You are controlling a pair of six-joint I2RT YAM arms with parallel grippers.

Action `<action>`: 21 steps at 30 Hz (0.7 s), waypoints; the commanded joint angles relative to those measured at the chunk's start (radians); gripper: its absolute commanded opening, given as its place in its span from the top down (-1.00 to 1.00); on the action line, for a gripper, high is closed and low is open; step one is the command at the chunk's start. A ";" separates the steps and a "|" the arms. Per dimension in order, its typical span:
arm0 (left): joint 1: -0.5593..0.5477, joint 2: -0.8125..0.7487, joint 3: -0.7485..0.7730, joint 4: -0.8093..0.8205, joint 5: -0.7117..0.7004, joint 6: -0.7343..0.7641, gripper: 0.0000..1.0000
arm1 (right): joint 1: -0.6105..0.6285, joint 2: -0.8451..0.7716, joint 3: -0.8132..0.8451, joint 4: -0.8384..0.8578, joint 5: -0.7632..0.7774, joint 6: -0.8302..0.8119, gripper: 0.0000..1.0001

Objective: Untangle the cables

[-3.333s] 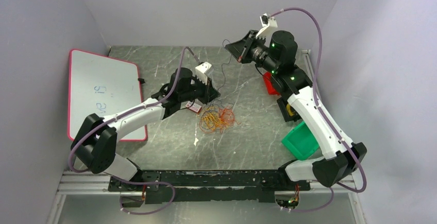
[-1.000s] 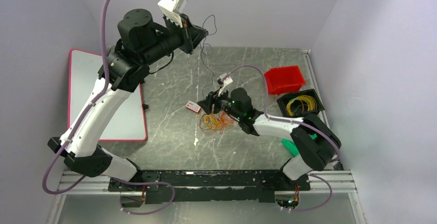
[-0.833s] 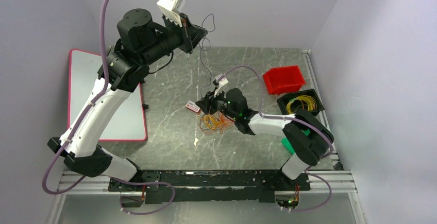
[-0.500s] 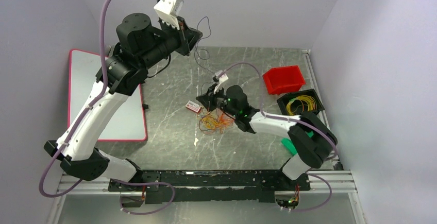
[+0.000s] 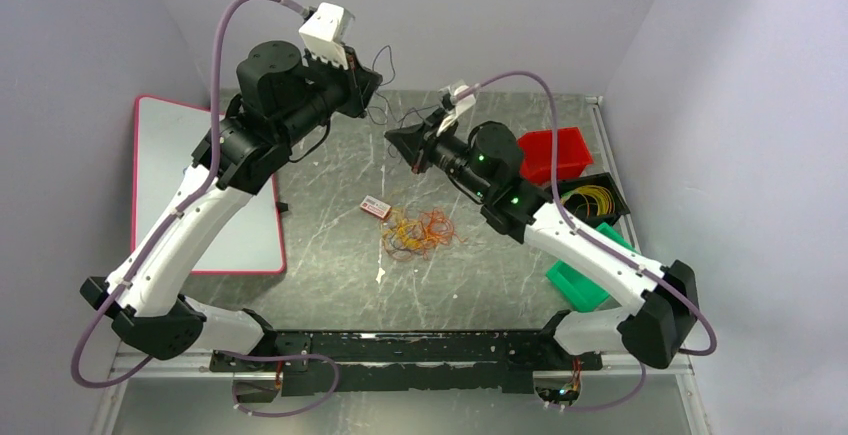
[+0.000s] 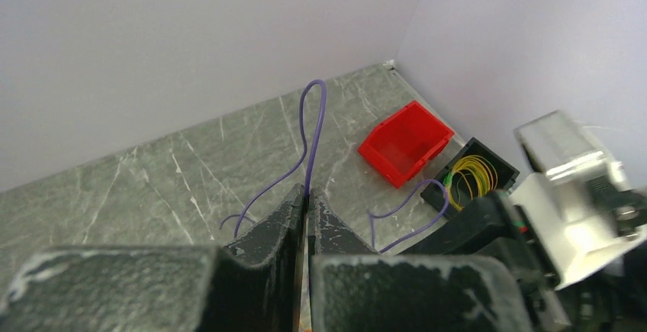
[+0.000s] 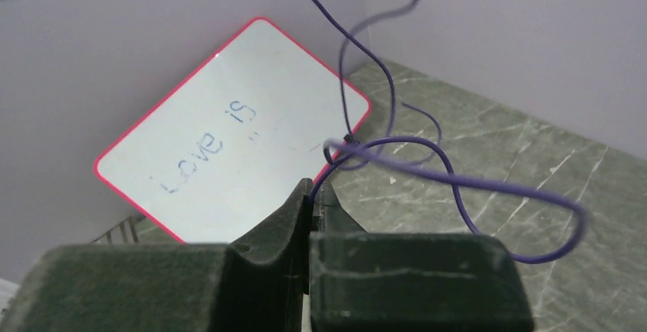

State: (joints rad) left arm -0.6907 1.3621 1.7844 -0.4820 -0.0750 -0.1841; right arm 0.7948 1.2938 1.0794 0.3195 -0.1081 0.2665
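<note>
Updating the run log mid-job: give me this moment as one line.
left jaws: shut on thin purple wire | right jaws: shut on same wire | orange-yellow-red wire tangle: loose on grey marbled table

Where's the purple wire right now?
Top view: the purple wire is off the table at far centre, strung between the shut left gripper and right gripper, beyond the orange-yellow tangle.

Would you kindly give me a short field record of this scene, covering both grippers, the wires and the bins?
left gripper: raised, shut on purple wire
right gripper: raised, shut on the same wire
cable pile: orange, yellow and red tangle on table, no gripper on it
red bin: far right, empty
black bin: beside it, holds yellow coil
whiteboard: left side
</note>
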 commanded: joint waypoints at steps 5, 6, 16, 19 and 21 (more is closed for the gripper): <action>0.006 -0.039 -0.038 0.045 -0.039 -0.011 0.86 | 0.007 -0.068 0.137 -0.208 0.051 -0.051 1.00; 0.009 -0.043 -0.045 0.045 -0.038 -0.013 0.86 | 0.007 -0.071 0.152 -0.227 0.067 -0.053 1.00; 0.015 -0.060 -0.091 0.085 0.142 0.001 0.86 | 0.007 -0.071 0.240 -0.363 0.166 -0.083 1.00; 0.014 -0.058 -0.115 0.090 0.197 0.003 0.86 | 0.006 -0.097 0.226 -0.356 0.120 -0.105 1.00; 0.014 -0.061 -0.129 0.092 0.227 0.004 0.86 | 0.005 -0.125 0.200 -0.331 0.067 -0.134 1.00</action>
State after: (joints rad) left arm -0.6804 1.3148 1.6798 -0.4297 0.0376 -0.1902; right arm 0.7963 1.2308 1.2972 -0.0166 0.0135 0.1871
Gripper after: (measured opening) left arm 0.078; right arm 0.018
